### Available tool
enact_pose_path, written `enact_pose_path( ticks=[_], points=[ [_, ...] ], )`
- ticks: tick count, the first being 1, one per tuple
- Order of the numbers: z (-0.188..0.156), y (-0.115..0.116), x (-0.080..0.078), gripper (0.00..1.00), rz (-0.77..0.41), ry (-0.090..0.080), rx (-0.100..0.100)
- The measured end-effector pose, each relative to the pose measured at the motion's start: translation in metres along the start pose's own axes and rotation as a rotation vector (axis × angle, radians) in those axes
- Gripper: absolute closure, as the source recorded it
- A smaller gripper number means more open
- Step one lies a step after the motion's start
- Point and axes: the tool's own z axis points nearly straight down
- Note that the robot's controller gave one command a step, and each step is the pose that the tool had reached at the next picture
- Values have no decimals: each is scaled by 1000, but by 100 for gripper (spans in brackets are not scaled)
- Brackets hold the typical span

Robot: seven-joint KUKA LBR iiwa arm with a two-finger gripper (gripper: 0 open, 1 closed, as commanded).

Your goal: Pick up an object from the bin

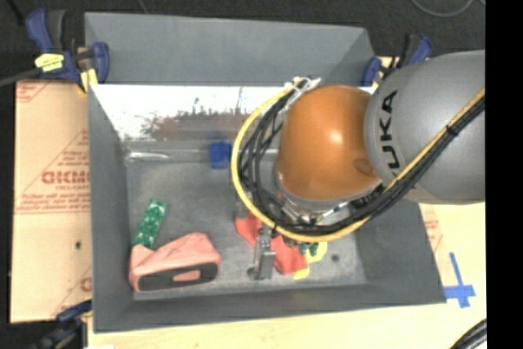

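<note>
Nearest us, along the front wall of the bin [245, 302], we see a pink thing [174, 257] with a black underside, lying on its side in the left corner. To its right and apart from it, the gripper [262, 261] stands low at the left edge of a red thing [288, 256]. This is a flat, crumpled piece on the front middle of the floor, and its back part runs in under the arm. We cannot tell whether the gripper is spread or pressed together, since the arm's orange cover [323, 143] and its cables [245, 167] sit above it and hide much of it. A yellow bit [301, 272] and a green bit [311, 249] show at the red thing's right side; they may be parts of it or small things of their own. Farther back on the left, just behind the pink thing, a green packet [150, 223] with light spots lies tilted on the floor. Farthest off, by the back wall, a small blue block [219, 154] sits just left of the cables.
</note>
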Motion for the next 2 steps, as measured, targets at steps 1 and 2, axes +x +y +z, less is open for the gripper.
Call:
enact_pose_path(
  ticks=[1, 2],
  points=[
    [-4, 0, -2, 0, 3, -8, -1],
    [14, 1, -14, 0, 74, -12, -2]
  ],
)
